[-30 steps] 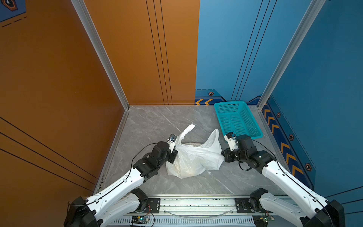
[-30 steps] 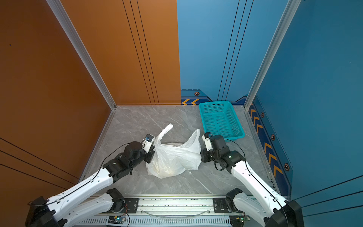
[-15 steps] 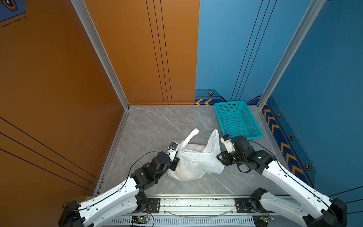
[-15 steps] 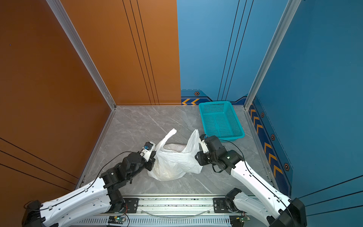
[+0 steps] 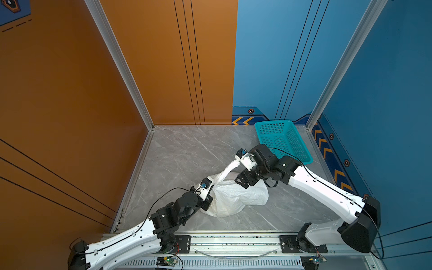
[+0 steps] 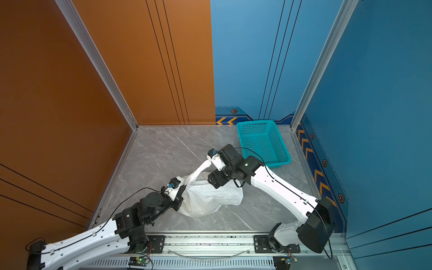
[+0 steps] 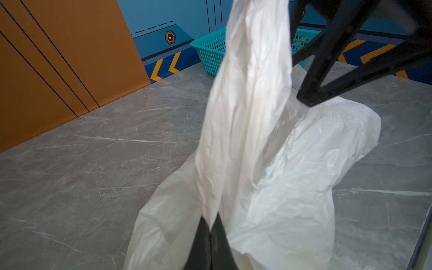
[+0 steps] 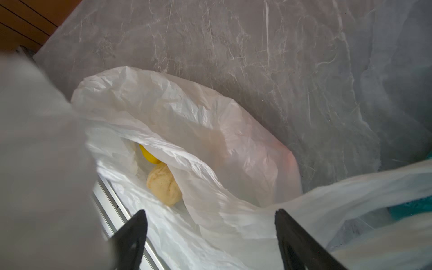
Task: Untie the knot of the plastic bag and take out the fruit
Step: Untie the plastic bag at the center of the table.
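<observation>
The white plastic bag (image 5: 236,198) (image 6: 208,198) lies on the grey floor between both arms. My left gripper (image 5: 210,198) (image 7: 211,224) is shut on one long handle strip (image 5: 224,174) (image 7: 245,105), which stretches up to the right arm's wrist. My right gripper (image 5: 243,182) (image 8: 210,217) is open just above the bag's open mouth, holding nothing. Inside the bag, the fruit shows as a yellow piece (image 8: 149,155) and a cream-white piece (image 8: 163,187); the rest is hidden by plastic. The knot is out of view.
A teal perforated basket (image 5: 272,122) (image 6: 254,122) (image 7: 210,53) stands at the back right against the blue wall. An orange wall borders the left side, and the arms' metal rail (image 5: 233,240) runs along the near edge.
My right gripper has opened, let go of the bag's other handle and swung left over the bag's mouth. The left gripper has pulled its handle toward the near edge.
</observation>
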